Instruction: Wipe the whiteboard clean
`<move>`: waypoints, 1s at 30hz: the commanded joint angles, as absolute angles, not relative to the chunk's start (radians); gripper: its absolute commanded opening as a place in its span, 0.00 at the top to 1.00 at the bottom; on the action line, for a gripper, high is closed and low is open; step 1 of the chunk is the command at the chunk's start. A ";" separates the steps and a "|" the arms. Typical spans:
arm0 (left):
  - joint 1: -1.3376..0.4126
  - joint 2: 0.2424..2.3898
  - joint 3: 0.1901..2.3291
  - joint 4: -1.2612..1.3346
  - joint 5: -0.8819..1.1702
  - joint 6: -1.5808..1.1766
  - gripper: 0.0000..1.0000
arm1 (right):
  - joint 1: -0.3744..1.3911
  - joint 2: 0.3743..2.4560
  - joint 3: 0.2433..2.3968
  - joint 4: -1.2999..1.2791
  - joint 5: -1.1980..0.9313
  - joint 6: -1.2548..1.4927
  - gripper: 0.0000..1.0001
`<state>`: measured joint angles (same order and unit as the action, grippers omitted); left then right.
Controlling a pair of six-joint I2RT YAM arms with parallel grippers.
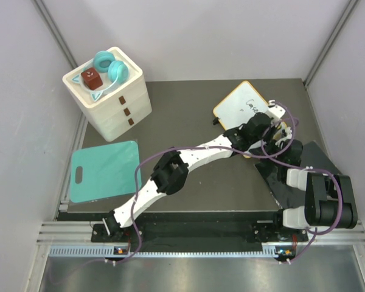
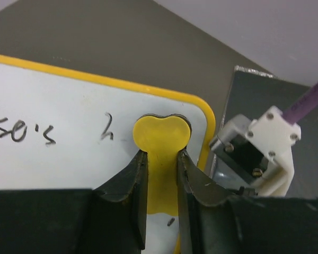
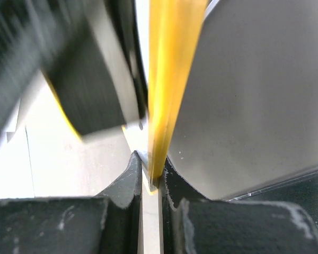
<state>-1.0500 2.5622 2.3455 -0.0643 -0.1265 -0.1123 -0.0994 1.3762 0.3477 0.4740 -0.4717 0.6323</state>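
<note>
The whiteboard (image 1: 238, 104) lies tilted at upper right of centre in the top view, on the dark surface (image 1: 188, 109), w/ both claws at its lower right end. Left claw (image 2: 161, 159) is closed partway, gripping the neck of a yellow eraser (image 2: 161, 129) that sits flat on the board by the rounded corner at right of its wrist view. Right claw (image 3: 153, 172) is pinched tight on the board's orange-yellow frame (image 3: 164, 79), prob. steadying it. Step in hand looks like wiping. To do it well: press the eraser flat and evenly; sweep toward the writing (image 2: 21, 132) at mid-left of the left wrist view w/ overlapping strokes; grip the edge firmly so the board can't skid; mind the claws, close together. Counts: 1 whiteboard; 1 eraser; 2 claws; 1 teal cutting board (image 1: 103, 171); 1 dark grey slab (image 1: 272, 182); 1 white drawer box (image 1: 118, 106) w/ 3 drawers; 1 pair of teal headphones (image 1: 109, 66); 1 red-brown cube (image 1: 90, 79).
</note>
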 commanded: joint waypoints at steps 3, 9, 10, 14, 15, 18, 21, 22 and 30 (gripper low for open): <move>-0.996 2.684 2.442 -0.081 -0.173 -0.158 1.00 | -0.067 1.384 0.341 0.348 -0.515 0.558 1.00; -0.925 2.684 2.431 -0.094 -0.173 -0.147 1.00 | -0.067 1.387 0.342 0.348 -0.518 0.557 1.00; -0.917 2.683 2.427 -0.092 -0.175 -0.138 1.00 | -0.069 1.387 0.342 0.348 -0.518 0.555 1.00; -0.881 2.686 2.425 -0.094 -0.204 -0.071 1.00 | -0.067 1.388 0.344 0.348 -0.520 0.555 1.00; -0.876 2.684 2.425 -0.094 -0.210 -0.051 1.00 | -0.067 1.388 0.344 0.347 -0.520 0.554 1.00; -0.853 2.689 2.427 -0.091 -0.213 -0.020 1.00 | -0.068 1.390 0.345 0.347 -0.522 0.555 1.00; -0.825 2.698 2.427 -0.094 -0.206 -0.032 1.00 | -0.067 1.390 0.345 0.345 -0.522 0.554 1.00; -0.818 2.701 2.425 -0.103 -0.186 -0.038 1.00 | -0.067 1.390 0.345 0.345 -0.522 0.555 1.00; -0.785 2.697 2.392 -0.112 -0.054 -0.020 1.00 | -0.067 1.393 0.347 0.347 -0.525 0.554 1.00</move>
